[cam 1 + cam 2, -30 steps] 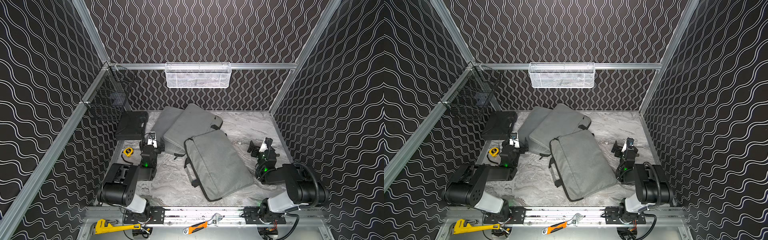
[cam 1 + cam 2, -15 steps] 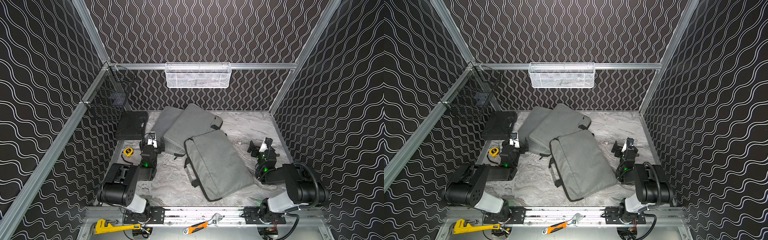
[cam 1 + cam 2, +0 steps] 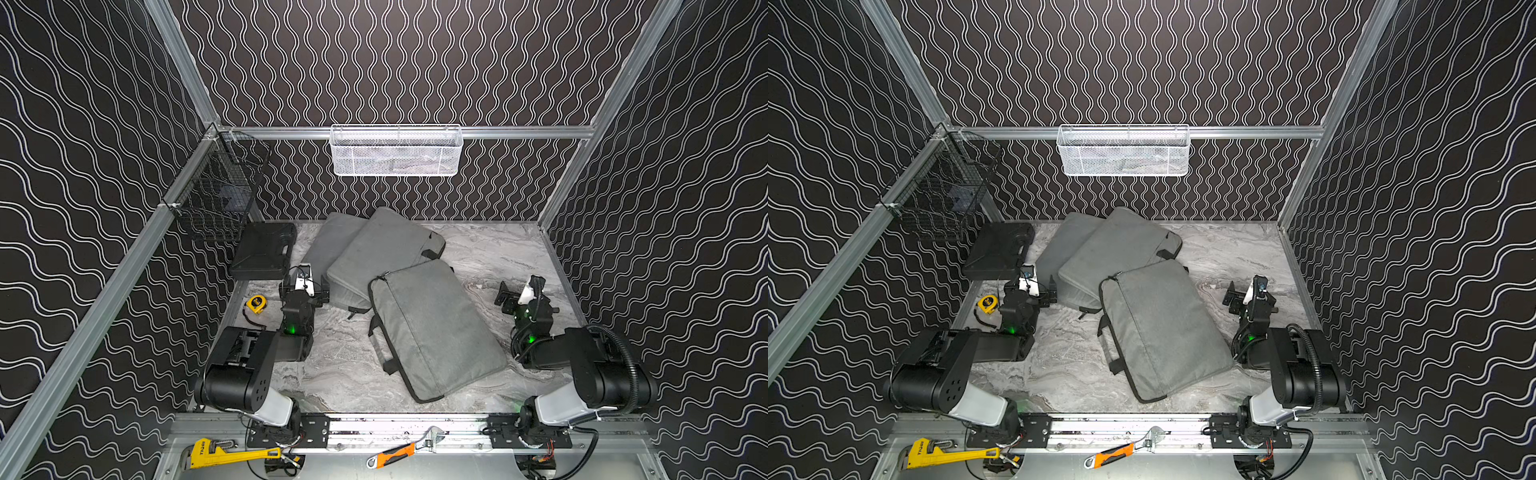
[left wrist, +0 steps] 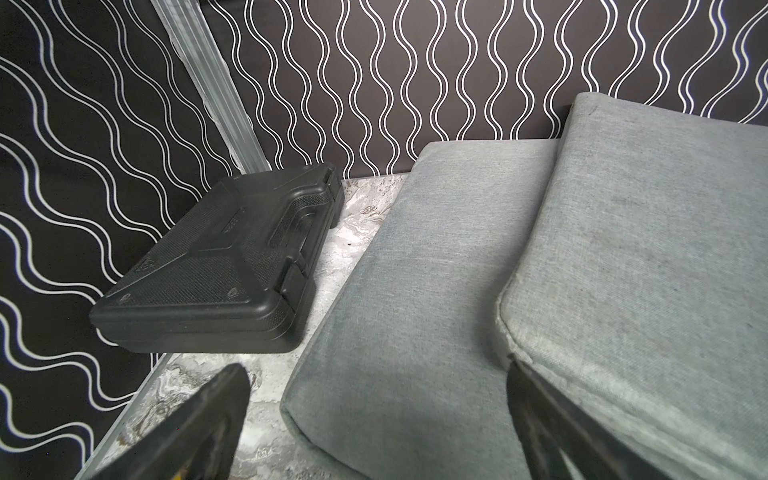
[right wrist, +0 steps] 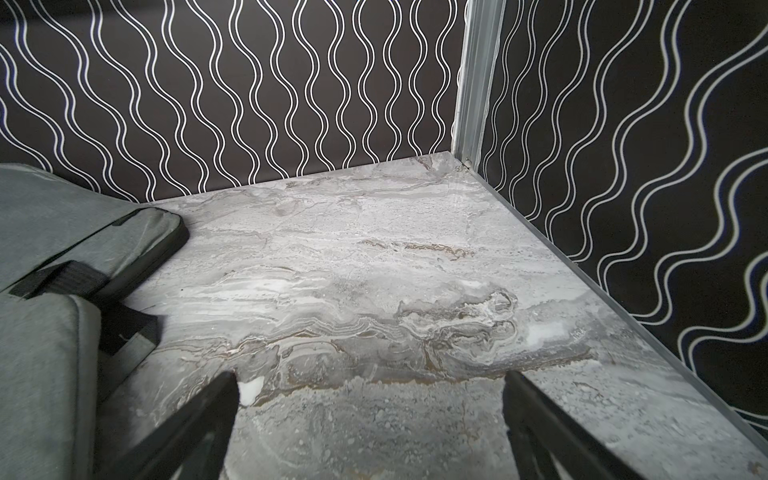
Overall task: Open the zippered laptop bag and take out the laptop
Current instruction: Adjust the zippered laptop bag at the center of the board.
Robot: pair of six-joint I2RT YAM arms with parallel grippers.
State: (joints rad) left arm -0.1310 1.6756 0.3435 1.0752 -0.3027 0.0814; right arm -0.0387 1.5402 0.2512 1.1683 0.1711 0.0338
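While neither claw has hold of anything: the left claw [image 3: 304,286] and the right claw [image 3: 521,297] both stand spread as wide as they go, low over the bench [image 3: 490,257].
Laptop bag: three grey bags overlap mid-bench. I judge the nearest bag [image 3: 432,328], lying flat between my arms with its far corner on the middle bag [image 3: 382,249], to be the one to open. It looks zipped shut.
Laptop: not visible, presumably inside.
Left claw: my jaws frame the near corner of the rearmost bag [image 4: 415,270]. I cannot tell whether a finger brushes the cloth.
Right claw: over bare bench, beside the nearest bag and apart from it.
Handling: padded cloth, soft and slack at the edges, likely stiff and weighty in the middle. It may slide on the smooth bench, so one claw should pin it.
Where to hold: the dark zipper edge runs along the side with the handles [image 3: 375,345]. The pull is too small to pick out.
Laptop grip: stiff, smooth, breakable, so I take it by an edge, gently.
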